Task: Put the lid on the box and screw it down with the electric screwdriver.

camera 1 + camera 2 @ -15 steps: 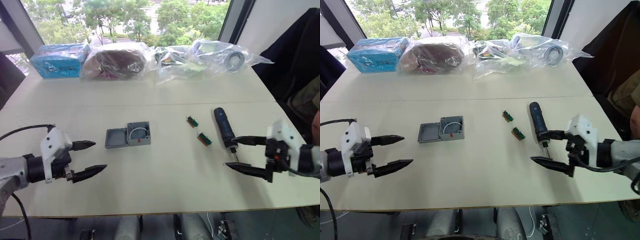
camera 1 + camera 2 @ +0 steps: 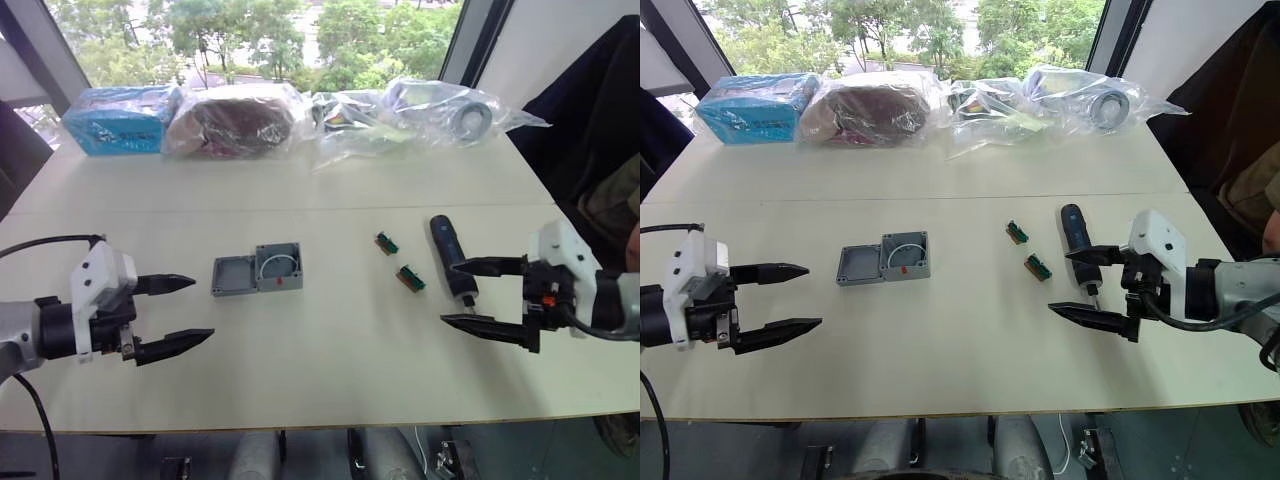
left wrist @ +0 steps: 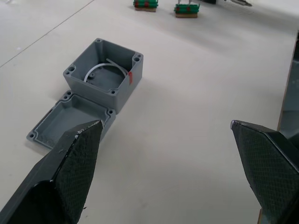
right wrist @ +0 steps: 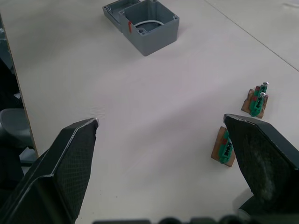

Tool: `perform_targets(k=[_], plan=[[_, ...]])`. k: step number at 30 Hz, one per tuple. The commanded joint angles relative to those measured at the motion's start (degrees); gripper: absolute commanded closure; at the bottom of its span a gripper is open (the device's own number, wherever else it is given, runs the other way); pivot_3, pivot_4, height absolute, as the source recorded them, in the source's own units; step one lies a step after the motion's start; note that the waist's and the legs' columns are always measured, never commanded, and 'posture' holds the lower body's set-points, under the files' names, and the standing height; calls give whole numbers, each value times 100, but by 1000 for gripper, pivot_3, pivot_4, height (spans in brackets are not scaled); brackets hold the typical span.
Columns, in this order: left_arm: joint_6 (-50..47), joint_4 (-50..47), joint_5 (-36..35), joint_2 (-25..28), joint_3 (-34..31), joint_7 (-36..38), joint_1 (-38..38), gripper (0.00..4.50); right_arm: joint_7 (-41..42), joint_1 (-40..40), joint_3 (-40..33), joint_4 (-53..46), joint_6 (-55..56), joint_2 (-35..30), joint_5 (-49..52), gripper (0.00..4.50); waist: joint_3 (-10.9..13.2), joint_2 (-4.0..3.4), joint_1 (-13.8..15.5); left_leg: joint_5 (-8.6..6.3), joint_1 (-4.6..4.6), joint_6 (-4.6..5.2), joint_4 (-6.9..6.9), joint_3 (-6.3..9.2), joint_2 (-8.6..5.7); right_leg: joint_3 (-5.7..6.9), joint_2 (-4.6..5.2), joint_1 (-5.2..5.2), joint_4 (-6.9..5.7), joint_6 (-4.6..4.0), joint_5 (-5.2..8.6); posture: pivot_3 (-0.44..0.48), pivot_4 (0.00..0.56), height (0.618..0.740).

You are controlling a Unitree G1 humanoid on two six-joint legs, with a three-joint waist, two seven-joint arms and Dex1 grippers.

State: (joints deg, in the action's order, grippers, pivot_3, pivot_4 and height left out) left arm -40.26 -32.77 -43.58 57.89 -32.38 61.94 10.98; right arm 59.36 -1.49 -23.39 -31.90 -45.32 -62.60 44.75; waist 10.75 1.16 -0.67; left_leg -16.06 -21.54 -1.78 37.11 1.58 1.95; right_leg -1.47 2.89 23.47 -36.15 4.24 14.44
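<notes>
The grey box [image 2: 278, 267] sits open-topped near the table's middle, a white ring inside and a red mark on its side. The flat grey lid [image 2: 232, 276] lies hollow side up against its left side. My left gripper [image 2: 201, 309] hovers open and empty left of the lid; the left wrist view has box [image 3: 105, 77] and lid [image 3: 70, 120] ahead of its fingers. The dark electric screwdriver [image 2: 450, 255] lies to the right, bit toward the front edge. My right gripper [image 2: 448, 292] is open and empty well above its bit end, the far finger crossing over the barrel without contact.
Two small green-topped pieces [image 2: 385, 243] [image 2: 409, 278] lie between the box and the screwdriver. Clear plastic bags [image 2: 420, 115], a wrapped brown bundle [image 2: 235, 120] and a blue packet [image 2: 120, 120] line the far edge. A dark garment [image 2: 590, 110] hangs at the right.
My right gripper has moved a little left and away from the front edge, closer over the screwdriver's bit end. The left gripper has barely moved.
</notes>
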Motion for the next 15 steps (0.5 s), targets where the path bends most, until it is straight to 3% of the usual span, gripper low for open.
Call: perform_targets(k=[1, 9, 12, 15], plan=[[31, -96, -29, 52, -72, -54, -88, 0, -32, -153, -72, -109, 25, -65, 65, 46, 1, 0, -1, 0, 0, 0, 0, 0, 0, 0, 0, 0, 0, 0, 0, 0, 150, 740], [34, 138, 156, 238, 369, -137, -485, 0, -227, -347, 188, -200, -25, 43, 125, 46, 2, -1, -5, 0, 3, 0, 1, 1, 0, 0, -1, 0, -1, 2, 0, 0, 150, 740], [332, 404, 538, 335, 899, -73, -853, 0, -351, -403, 248, -271, -1, 100, 116, 46, 2, -1, -3, 0, 2, 0, 0, 1, 0, 0, -2, 0, -1, -3, -2, 0, 150, 740], [695, 994, 920, 280, 1713, 97, -1681, 0, -485, -436, 264, -458, -37, 172, 219, 46, 4, 1, 10, 0, -1, 0, 0, 2, 0, 1, -4, 2, 0, -3, -2, 0, 150, 740]])
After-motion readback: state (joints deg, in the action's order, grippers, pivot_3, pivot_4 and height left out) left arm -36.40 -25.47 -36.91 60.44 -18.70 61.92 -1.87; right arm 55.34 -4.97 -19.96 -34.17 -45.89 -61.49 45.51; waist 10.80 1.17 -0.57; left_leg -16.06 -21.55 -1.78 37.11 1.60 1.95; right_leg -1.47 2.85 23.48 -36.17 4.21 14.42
